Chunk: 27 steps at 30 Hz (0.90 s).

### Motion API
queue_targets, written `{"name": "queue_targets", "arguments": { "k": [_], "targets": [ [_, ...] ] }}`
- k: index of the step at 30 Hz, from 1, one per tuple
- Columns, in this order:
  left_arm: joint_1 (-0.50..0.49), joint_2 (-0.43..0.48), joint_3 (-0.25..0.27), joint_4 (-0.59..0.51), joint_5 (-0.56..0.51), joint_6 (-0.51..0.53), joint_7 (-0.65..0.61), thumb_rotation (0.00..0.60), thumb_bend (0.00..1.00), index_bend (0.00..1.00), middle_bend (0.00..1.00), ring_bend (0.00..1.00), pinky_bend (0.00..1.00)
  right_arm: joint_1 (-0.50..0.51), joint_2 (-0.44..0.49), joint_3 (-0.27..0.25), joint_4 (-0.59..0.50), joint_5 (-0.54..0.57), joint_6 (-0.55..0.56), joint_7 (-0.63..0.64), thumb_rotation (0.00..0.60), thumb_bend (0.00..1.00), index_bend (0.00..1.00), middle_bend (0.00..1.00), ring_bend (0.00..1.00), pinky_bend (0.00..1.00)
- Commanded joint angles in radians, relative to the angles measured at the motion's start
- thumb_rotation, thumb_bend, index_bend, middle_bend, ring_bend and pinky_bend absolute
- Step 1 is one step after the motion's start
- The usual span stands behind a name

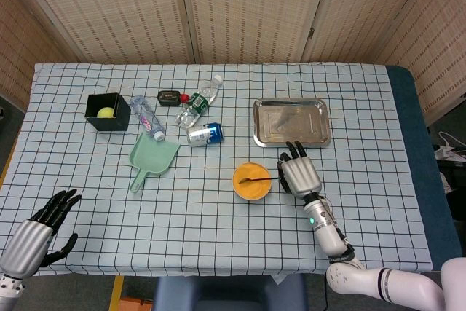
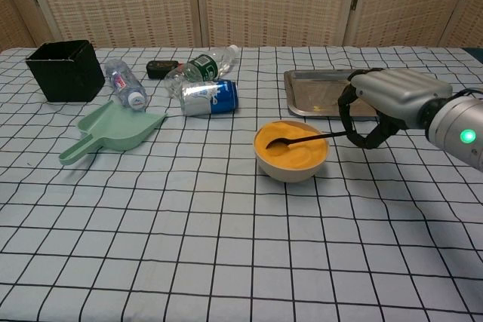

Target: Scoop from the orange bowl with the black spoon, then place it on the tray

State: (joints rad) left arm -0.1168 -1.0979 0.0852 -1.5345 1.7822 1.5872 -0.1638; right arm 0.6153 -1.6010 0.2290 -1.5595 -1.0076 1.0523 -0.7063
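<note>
The orange bowl, full of orange stuff, sits near the table's middle. A black spoon lies with its head on the orange filling, its handle running right over the rim. My right hand holds that handle just right of the bowl. Behind the hand lies the steel tray, with nothing on it. My left hand hovers at the near left corner, fingers apart and holding nothing; the chest view does not show it.
At the back left lie a green scoop, a blue can, two plastic bottles, a small black device, and a black box with a yellow ball.
</note>
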Motion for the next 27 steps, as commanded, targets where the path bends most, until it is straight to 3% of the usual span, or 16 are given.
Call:
{"name": "queue_targets", "arguments": {
  "k": [1,14,21,27],
  "targets": [
    [0.000,-0.001,0.000,0.001,0.000,0.000,0.000,0.600,0.44,0.00,0.01,0.02,0.32,-0.007,0.013,0.010,-0.013,-0.023,0.025,0.054,0.600,0.93,1.00,0.30,0.00,0.00],
    [-0.003,-0.002,-0.003,0.005,-0.006,-0.004,-0.006,0.600,0.44,0.00,0.01,0.02,0.32,0.017,-0.059,0.002,0.116,-0.114,0.097,0.121,0.600,0.93,1.00,0.30,0.00,0.00],
    [-0.001,0.001,-0.002,0.007,-0.007,-0.003,-0.009,0.600,0.44,0.00,0.01,0.02,0.32,0.040,-0.120,-0.018,0.220,-0.144,0.107,0.089,0.600,0.93,1.00,0.30,0.00,0.00],
    [-0.001,0.000,-0.001,0.007,-0.002,0.001,-0.008,0.600,0.44,0.00,0.01,0.02,0.32,0.045,-0.136,-0.026,0.237,-0.125,0.091,0.060,0.600,0.93,1.00,0.30,0.00,0.00]
  ]
}}
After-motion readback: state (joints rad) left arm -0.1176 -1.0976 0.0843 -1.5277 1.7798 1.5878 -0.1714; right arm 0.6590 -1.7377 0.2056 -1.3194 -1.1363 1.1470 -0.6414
